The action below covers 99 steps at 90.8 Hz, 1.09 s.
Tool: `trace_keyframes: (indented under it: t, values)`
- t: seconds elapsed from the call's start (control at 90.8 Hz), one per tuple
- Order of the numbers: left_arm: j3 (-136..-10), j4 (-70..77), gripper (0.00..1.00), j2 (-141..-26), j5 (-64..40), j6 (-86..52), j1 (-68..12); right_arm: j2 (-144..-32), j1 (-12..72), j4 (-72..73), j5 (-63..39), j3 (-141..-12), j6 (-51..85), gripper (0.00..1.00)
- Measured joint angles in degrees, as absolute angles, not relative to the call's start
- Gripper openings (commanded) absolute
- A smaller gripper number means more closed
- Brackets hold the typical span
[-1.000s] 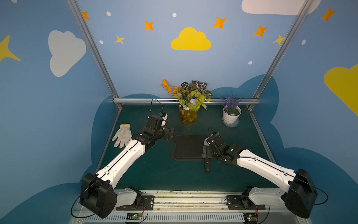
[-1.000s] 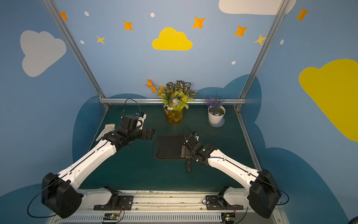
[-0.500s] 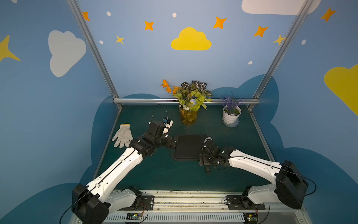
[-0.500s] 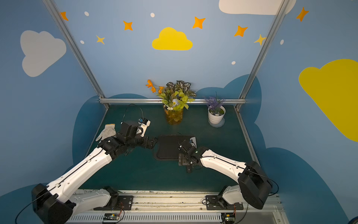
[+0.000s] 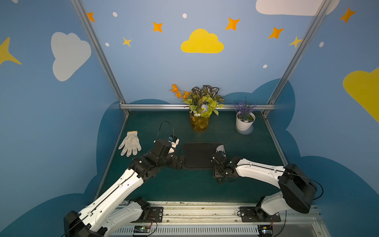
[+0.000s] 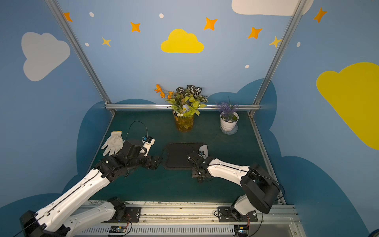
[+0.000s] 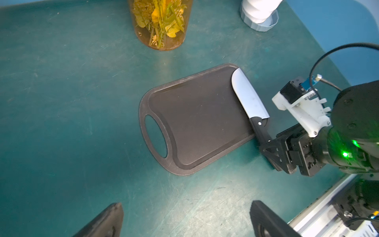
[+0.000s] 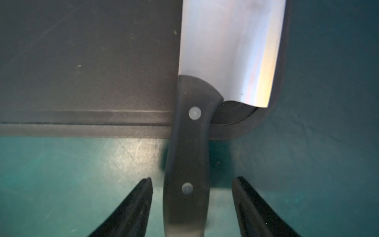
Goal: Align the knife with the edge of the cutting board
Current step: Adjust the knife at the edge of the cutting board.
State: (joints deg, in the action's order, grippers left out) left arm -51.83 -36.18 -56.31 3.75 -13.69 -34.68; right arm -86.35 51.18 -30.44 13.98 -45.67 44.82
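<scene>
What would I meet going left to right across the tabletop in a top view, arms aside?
White glove → cutting board → knife on the board's right end → white flower pot.

Robot lab booth: alu frame (image 5: 155, 106), cloud-painted walls (image 5: 164, 67), mounting rail (image 5: 205, 214).

Both top views overhead from front, wrist views close, sharing cutting board (image 7: 194, 115)

Green tabletop (image 5: 184, 188) is being occupied by black cutting board (image 5: 196, 156) mid-table, white glove (image 5: 130, 143) at left edge, amber flower vase (image 5: 199, 123) and white plant pot (image 5: 244, 123) at back.
</scene>
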Motion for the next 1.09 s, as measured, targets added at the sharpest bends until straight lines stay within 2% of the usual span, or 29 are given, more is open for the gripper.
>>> trace_keyframes:
  t: [0.264,0.33,0.683,1.09]
  values:
    - [-51.8,-36.1,1.0,-57.1,5.8,-13.4,-34.7,-87.6,51.5,-29.6,15.6,-45.7,45.2,0.54]
    - [-51.8,-36.0,1.0,-57.1,5.8,-13.3,-34.7,-88.1,51.5,-29.3,15.6,-45.7,45.3,0.49]
    - [-51.8,-36.0,1.0,-57.1,6.5,-13.3,-34.7,-89.4,51.6,-28.3,16.2,-45.7,45.9,0.44]
    - [-51.8,-36.0,1.0,-57.1,6.4,-13.3,-34.7,-89.5,51.8,-28.1,16.7,-45.7,46.3,0.31]
